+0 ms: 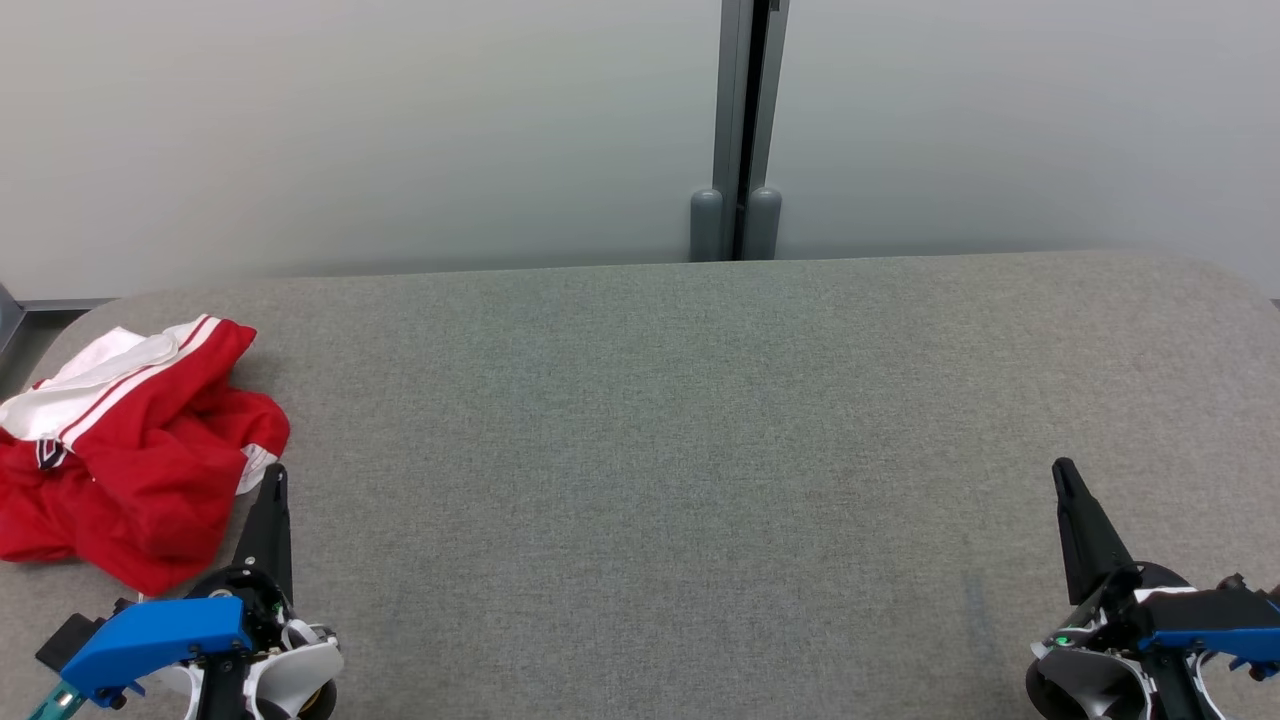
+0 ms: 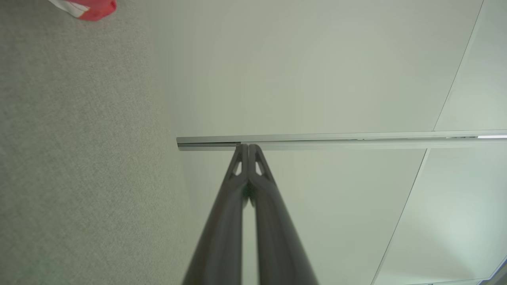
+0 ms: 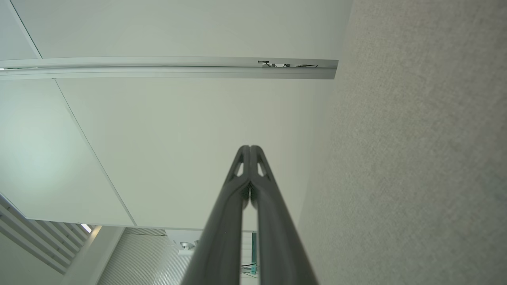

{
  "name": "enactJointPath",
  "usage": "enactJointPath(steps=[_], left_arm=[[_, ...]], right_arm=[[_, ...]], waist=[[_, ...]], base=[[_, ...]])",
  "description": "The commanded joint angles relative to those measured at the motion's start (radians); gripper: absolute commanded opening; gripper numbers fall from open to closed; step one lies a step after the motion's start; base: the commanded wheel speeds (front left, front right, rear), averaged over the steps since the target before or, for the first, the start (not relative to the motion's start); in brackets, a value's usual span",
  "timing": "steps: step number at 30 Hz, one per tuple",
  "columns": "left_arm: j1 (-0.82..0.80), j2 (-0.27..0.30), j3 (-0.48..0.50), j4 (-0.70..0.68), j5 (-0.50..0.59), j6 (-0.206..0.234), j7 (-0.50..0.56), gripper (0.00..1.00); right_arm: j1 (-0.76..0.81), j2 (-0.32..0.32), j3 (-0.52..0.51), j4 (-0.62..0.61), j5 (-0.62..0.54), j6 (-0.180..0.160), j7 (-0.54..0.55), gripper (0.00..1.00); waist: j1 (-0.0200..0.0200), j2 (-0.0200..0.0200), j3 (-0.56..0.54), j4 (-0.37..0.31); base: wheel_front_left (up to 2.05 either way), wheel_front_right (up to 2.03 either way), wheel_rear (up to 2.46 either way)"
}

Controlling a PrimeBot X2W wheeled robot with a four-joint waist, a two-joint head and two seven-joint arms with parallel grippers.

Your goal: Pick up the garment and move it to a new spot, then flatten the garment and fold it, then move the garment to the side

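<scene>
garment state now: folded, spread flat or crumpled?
Crumpled. The red and white garment lies in a rumpled heap at the left edge of the grey table, layers bunched over each other, no clean fold lines.

Garment (image 1: pixel 150 470) runs off the left edge (its dark emblem (image 1: pixel 48 455) unreadable).

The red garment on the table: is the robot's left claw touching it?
Apart. In the left wrist view the shut left gripper has bare table beside it, and the garment lies off in the far corner.
</scene>
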Motion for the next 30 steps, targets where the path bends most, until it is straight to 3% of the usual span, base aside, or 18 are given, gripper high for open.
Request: enactJointPath(steps=[1, 7, 8, 21, 30], left_arm=[[-0.010, -0.002, 0.001, -0.004, -0.003, -0.004, 0.004, 0.00], [-0.010, -0.002, 0.001, -0.004, -0.003, -0.004, 0.004, 0.00], [0.000, 0.000, 0.000, 0.000, 0.000, 0.000, 0.000, 1.00], [0.020, -0.002, -0.010, -0.008, 0.059, 0.000, -0.051, 1.00], [0.012, -0.001, -0.005, -0.033, 0.212, 0.000, -0.092, 1.00]], right_arm=[[-0.011, -0.004, -0.002, 0.001, 0.003, 0.000, 0.002, 0.00], [-0.011, -0.004, -0.002, 0.001, 0.003, 0.000, 0.002, 0.00], [0.000, 0.000, 0.000, 0.000, 0.000, 0.000, 0.000, 1.00], [0.012, 0.003, 0.036, 0.013, -0.045, -0.001, -0.051, 1.00], [-0.001, 0.002, 0.054, -0.005, -0.180, -0.001, -0.092, 1.00]], waist=[[0.0000, 0.0000, 0.000, 0.000], [0.0000, 0.0000, 0.000, 0.000], [0.0000, 0.0000, 0.000, 0.000], [0.0000, 0.0000, 0.002, 0.002], [0.0000, 0.0000, 0.004, 0.004]], base=[[0.00, 0.00, 0.00], [0.00, 0.00, 0.00], [0.00, 0.00, 0.00], [0.00, 0.00, 0.00], [0.00, 0.00, 0.00]])
